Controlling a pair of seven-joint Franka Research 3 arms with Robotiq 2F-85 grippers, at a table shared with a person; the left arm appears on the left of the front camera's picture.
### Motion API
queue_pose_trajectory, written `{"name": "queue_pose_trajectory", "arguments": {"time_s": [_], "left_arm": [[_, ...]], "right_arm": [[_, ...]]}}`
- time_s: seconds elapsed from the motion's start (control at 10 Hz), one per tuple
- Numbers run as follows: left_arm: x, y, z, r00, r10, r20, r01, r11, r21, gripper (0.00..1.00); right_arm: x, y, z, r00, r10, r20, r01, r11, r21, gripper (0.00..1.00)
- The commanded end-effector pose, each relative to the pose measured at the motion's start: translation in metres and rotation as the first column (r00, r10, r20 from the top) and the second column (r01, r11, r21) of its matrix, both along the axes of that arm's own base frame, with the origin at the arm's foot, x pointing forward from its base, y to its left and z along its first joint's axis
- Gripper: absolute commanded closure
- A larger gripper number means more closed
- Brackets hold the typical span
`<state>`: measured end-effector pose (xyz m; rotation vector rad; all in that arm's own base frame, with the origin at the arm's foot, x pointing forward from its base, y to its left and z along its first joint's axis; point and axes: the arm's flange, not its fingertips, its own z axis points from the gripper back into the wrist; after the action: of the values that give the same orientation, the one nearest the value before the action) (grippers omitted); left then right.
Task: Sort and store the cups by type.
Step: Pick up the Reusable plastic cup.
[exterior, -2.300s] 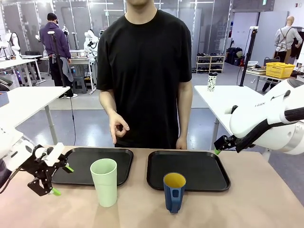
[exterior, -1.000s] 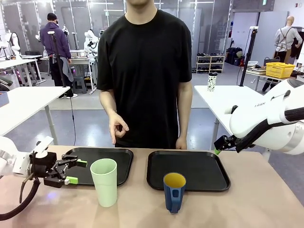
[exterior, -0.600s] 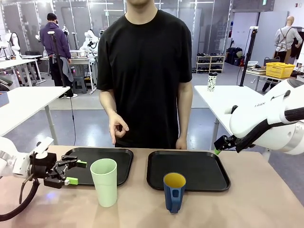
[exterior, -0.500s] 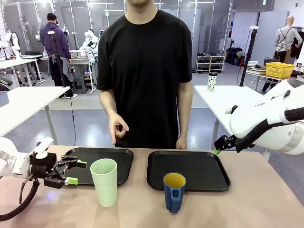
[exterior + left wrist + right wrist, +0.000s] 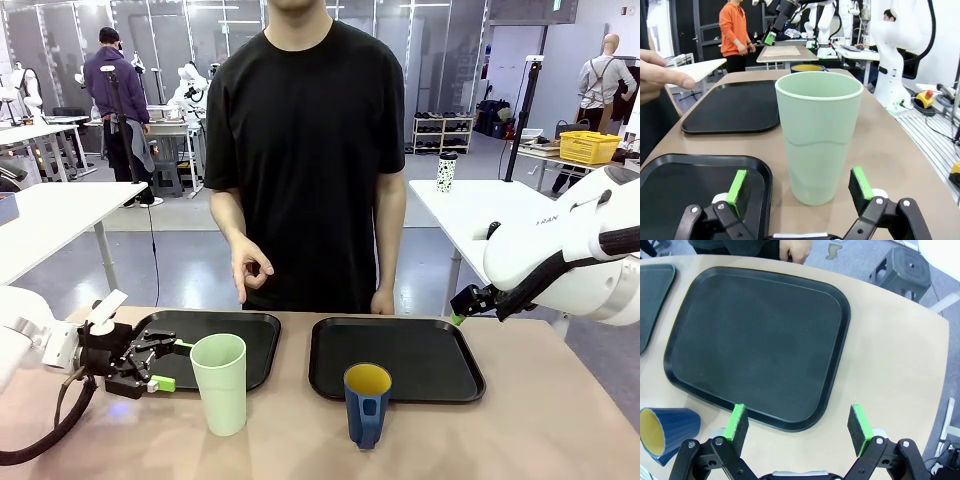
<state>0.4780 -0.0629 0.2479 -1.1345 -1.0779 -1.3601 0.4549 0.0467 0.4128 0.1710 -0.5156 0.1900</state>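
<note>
While the left gripper (image 5: 170, 365) lay level and wide open near the table's (image 5: 540, 430) left edge, the green tumbler (image 5: 219, 385) stood upright just beside its pads, in front of the left tray (image 5: 255, 335). Judgement: advance level until both pads flank the lower wall, then close gently, since thin plastic may flex or tip. The blue mug (image 5: 367, 405) stood at the right tray's (image 5: 410, 360) front edge. The right gripper (image 5: 460, 315) hung wide and empty by that tray's far right corner. The left wrist view showed the tumbler (image 5: 819, 135) centred between the pads (image 5: 737, 184), touching neither. The right wrist view showed the mug (image 5: 667, 432) on bare table, clear of the tray (image 5: 755, 340); the front view left both unclear.
</note>
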Motion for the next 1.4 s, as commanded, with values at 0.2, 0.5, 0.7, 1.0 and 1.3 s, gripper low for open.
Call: {"name": "queue_pose_trajectory", "arguments": {"time_s": [0.2,0.5,0.7,1.0,1.3], "left_arm": [[0.01,-0.021,-0.006,0.996,-0.094,-0.012,0.094,0.995,0.022,0.0],[0.01,-0.034,-0.013,0.99,-0.14,-0.032,0.141,0.989,0.035,0.0],[0.01,-0.04,-0.015,0.989,-0.14,-0.048,0.142,0.989,0.044,0.0],[0.013,-0.049,-0.017,0.986,-0.158,-0.054,0.16,0.986,0.036,0.0],[0.014,-0.058,-0.02,0.982,-0.181,-0.057,0.183,0.983,0.02,0.0]], "right_arm": [[0.0,-0.002,0.0,1.0,0.0,-0.001,0.0,1.0,0.014,0.0],[0.0,-0.002,0.0,1.0,0.0,-0.001,0.0,1.0,0.014,0.0],[0.0,-0.002,0.0,1.0,0.0,-0.001,0.0,1.0,0.014,0.0],[0.0,-0.002,0.0,1.0,0.0,-0.001,0.0,1.0,0.014,0.0],[0.0,-0.002,0.0,1.0,0.0,-0.001,0.0,1.0,0.014,0.0]]}}
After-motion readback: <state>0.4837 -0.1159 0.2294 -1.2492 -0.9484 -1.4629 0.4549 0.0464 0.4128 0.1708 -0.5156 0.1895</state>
